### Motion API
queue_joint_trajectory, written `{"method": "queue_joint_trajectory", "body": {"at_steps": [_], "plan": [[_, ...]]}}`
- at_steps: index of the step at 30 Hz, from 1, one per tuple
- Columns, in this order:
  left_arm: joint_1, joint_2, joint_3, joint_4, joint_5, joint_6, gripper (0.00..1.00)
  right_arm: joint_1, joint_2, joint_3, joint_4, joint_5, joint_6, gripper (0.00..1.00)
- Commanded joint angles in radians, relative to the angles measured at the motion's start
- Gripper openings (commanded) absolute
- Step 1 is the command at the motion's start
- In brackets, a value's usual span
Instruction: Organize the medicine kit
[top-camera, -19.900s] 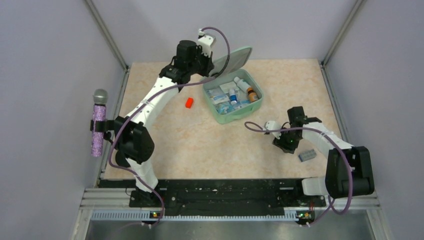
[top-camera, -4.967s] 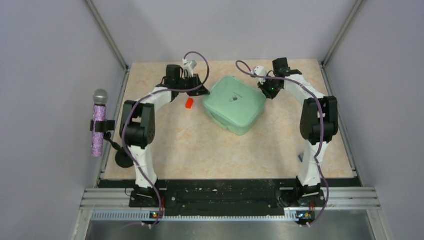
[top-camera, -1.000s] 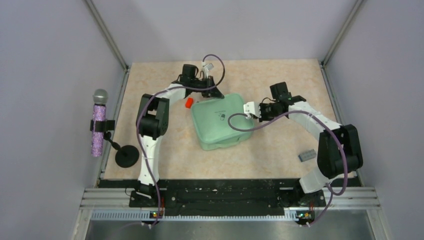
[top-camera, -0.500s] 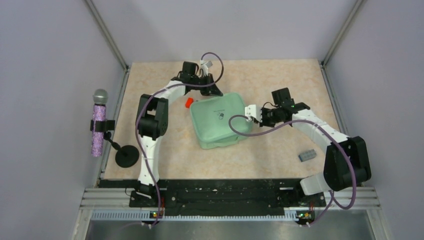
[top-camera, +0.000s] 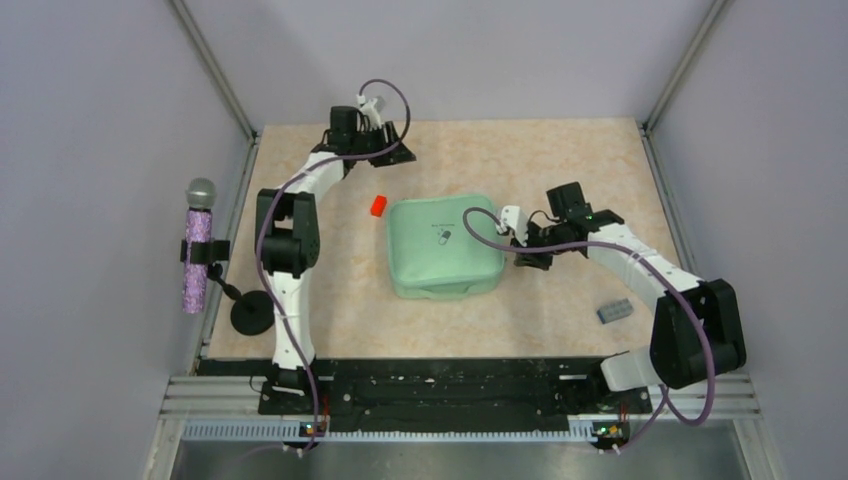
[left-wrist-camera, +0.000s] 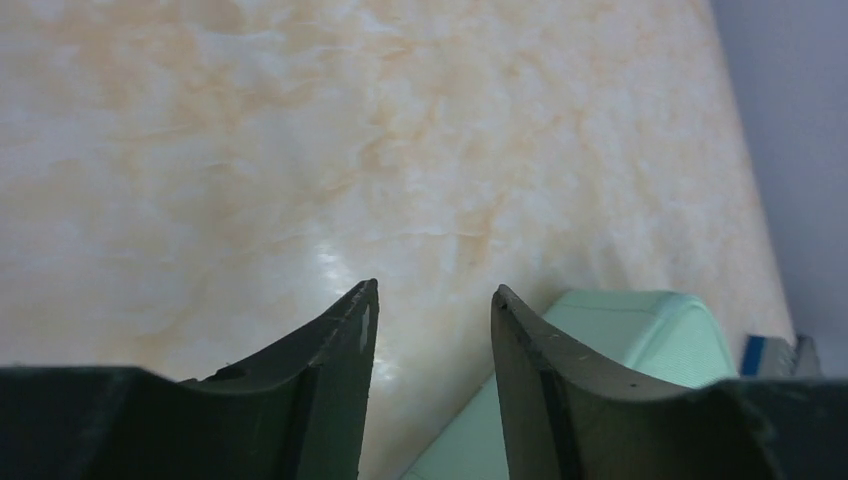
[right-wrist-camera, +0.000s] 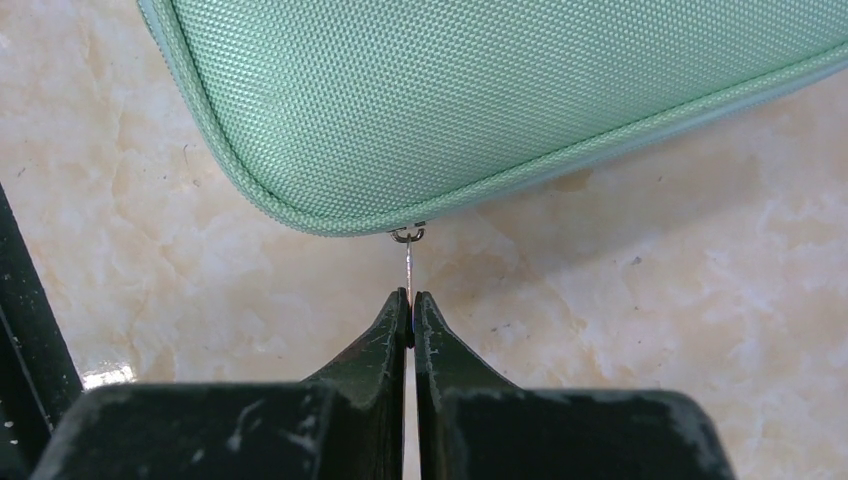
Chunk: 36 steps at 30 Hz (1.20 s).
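The medicine kit (top-camera: 443, 245), a pale mint-green square case with a small pill logo, lies closed at the middle of the table. In the right wrist view its woven shell (right-wrist-camera: 480, 100) fills the top, with a thin metal zipper pull (right-wrist-camera: 408, 262) hanging from its rounded corner. My right gripper (right-wrist-camera: 411, 297) is shut on that pull, at the kit's right side (top-camera: 515, 252). My left gripper (top-camera: 400, 150) hovers open and holds nothing at the back left, apart from the kit. In the left wrist view, behind the right finger, a corner of the kit (left-wrist-camera: 620, 330) shows.
A small orange-red piece (top-camera: 378, 205) lies just left of the kit. A grey-blue block (top-camera: 614, 312) sits near the right arm's base. A microphone (top-camera: 198, 245) on a round-footed stand (top-camera: 251, 313) stands at the left edge. Grey walls enclose the table.
My left gripper has opened, let go of the kit's back edge and pulled away to the back left. The kit has turned squarer. My right gripper stays shut at its right side.
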<state>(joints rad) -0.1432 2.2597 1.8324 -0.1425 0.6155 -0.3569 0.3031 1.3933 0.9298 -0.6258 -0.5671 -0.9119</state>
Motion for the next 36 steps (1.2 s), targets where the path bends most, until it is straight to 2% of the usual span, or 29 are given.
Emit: {"method": "queue_joint_trajectory", "body": {"at_steps": [1,6,12,15,19,21,26,31,33,36], "plan": [[-0.036,-0.076,-0.03,0.114,0.29,0.062,0.53,-0.034,0.021,0.035,0.008,-0.02,0.007,0.0],[-0.079,-0.059,-0.058,0.025,0.364,0.179,0.61,-0.049,0.059,0.055,0.03,-0.029,0.023,0.0],[-0.139,-0.031,-0.076,-0.002,0.406,0.203,0.62,-0.076,0.079,0.069,0.111,-0.005,0.1,0.0],[-0.169,-0.038,-0.087,-0.057,0.414,0.264,0.62,-0.081,0.107,0.099,0.135,0.016,0.1,0.0],[-0.193,-0.045,-0.11,-0.14,0.36,0.345,0.61,-0.088,0.179,0.174,0.164,0.047,0.091,0.0],[-0.194,-0.047,-0.127,-0.153,0.329,0.348,0.56,-0.087,0.219,0.21,0.181,0.062,0.077,0.0],[-0.179,-0.091,-0.189,-0.171,0.285,0.333,0.33,-0.088,0.328,0.303,0.223,0.104,0.055,0.0],[-0.139,-0.205,-0.37,-0.048,0.259,0.233,0.16,-0.088,0.414,0.382,0.266,0.109,0.064,0.0],[-0.116,-0.231,-0.411,-0.033,0.255,0.182,0.06,-0.089,0.435,0.409,0.266,0.105,0.049,0.0],[-0.084,-0.26,-0.454,-0.022,0.257,0.163,0.01,-0.09,0.453,0.435,0.25,0.08,-0.013,0.0]]}}
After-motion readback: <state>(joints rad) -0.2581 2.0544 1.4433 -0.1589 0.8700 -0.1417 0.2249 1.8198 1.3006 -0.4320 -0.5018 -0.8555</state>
